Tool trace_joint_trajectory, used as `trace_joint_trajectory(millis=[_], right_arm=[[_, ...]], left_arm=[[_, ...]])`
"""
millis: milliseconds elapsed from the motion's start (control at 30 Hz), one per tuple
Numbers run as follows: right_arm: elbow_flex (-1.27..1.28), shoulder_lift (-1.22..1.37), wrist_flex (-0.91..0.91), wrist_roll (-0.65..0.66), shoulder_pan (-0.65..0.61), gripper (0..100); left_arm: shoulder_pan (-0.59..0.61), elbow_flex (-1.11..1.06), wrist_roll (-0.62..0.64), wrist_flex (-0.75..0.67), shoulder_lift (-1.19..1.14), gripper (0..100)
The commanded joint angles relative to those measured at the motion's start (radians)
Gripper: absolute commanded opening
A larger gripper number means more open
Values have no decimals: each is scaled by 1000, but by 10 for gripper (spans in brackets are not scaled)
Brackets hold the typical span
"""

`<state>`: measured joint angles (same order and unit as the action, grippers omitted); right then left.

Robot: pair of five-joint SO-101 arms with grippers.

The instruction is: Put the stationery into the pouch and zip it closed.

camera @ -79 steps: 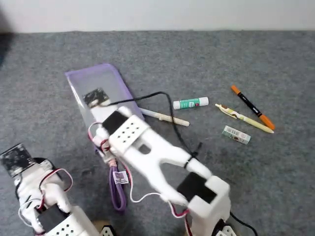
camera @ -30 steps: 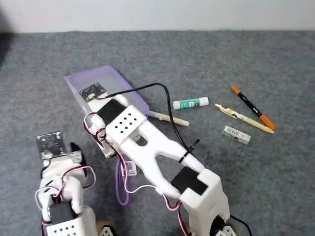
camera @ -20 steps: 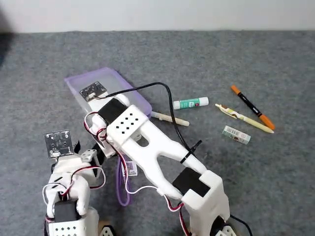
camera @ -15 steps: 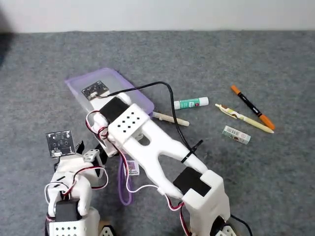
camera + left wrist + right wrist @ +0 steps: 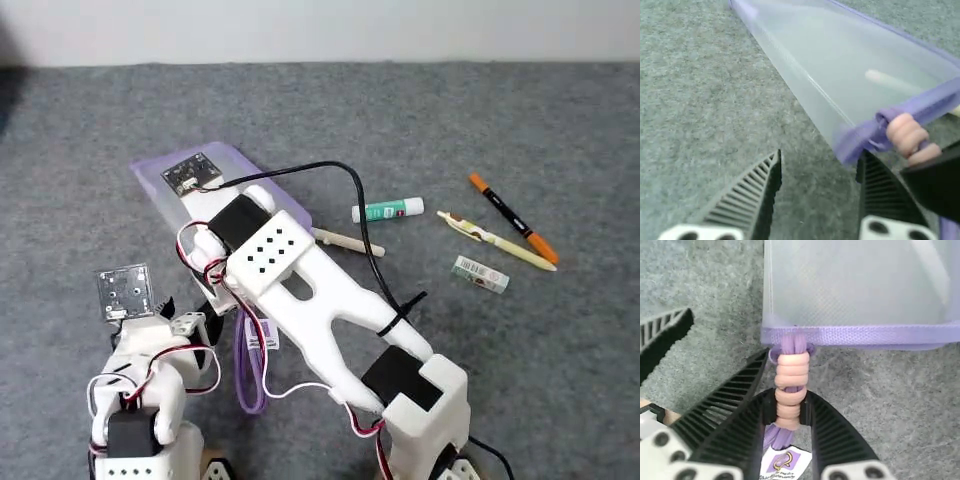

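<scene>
The translucent pouch (image 5: 160, 185) with purple edging lies at the back left, its near end under the right arm. My right gripper (image 5: 788, 385) is shut on the peach bead pull (image 5: 789, 390) of the purple strap (image 5: 245, 370) at the pouch's edge (image 5: 860, 335). My left gripper (image 5: 820, 160) stands open just before the pouch's near corner (image 5: 855, 142), not touching it. A cream pen (image 5: 345, 241) pokes out from beneath the pouch. A glue stick (image 5: 387, 210), an orange marker (image 5: 513, 218), a yellow pen (image 5: 495, 240) and an eraser (image 5: 480, 273) lie on the grey mat to the right.
The right arm (image 5: 310, 310) stretches diagonally across the mat from the front toward the pouch. The left arm (image 5: 150, 380) stands at the front left, close beside it. A white wall edge (image 5: 320, 40) bounds the mat at the back.
The left arm has come up from the front-left corner toward the pouch's near corner. The right arm, with the bead pull in its grip, has shifted slightly and the pouch moved with it.
</scene>
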<state>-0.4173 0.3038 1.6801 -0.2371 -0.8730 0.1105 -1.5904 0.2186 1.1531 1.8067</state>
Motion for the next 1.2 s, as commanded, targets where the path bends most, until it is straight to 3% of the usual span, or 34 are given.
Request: trace_joint_trajectory(millis=[0, 267, 600, 1000, 1167], right_arm=[[-41, -74, 4, 8, 8, 8], [-41, -79, 15, 8, 16, 8], [-43, -79, 68, 8, 12, 8], [-43, -104, 104, 9, -41, 8], [-38, -151, 105, 9, -58, 8]], left_arm=[[-28, 70, 14, 6, 15, 243], [-44, 59, 12, 0, 15, 243], [-51, -85, 12, -184, 15, 243], [-46, -93, 12, -195, 15, 240], [-49, -93, 11, -199, 15, 158]])
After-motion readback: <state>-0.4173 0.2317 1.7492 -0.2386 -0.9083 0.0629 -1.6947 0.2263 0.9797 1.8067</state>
